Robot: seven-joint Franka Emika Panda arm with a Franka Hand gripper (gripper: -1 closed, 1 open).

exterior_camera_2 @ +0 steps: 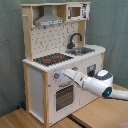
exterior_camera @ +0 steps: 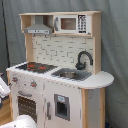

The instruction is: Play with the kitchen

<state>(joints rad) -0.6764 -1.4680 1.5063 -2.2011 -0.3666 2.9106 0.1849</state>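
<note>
Grey curtain is hanging behind everything, and wooden flooring is showing at the bottom of the second exterior view. Your gripper (exterior_camera_2: 66,75) is reaching in from the second exterior view's right, its tip held in the air out in front of the front panel of the kitchen (exterior_camera_2: 37,85), appearing just beside a knob (exterior_camera_2: 56,76) and above the oven door (exterior_camera_2: 63,96); you cannot tell whether its fingers are spread or pressed together. In the first exterior view the arm is appearing merely as white shapes at the left edge and bottom, while that camera is giving you the hob (exterior_camera: 36,66), sink (exterior_camera: 70,74), faucet (exterior_camera: 84,59), hood (exterior_camera: 39,28) and microwave (exterior_camera: 70,23) face-on.
</note>
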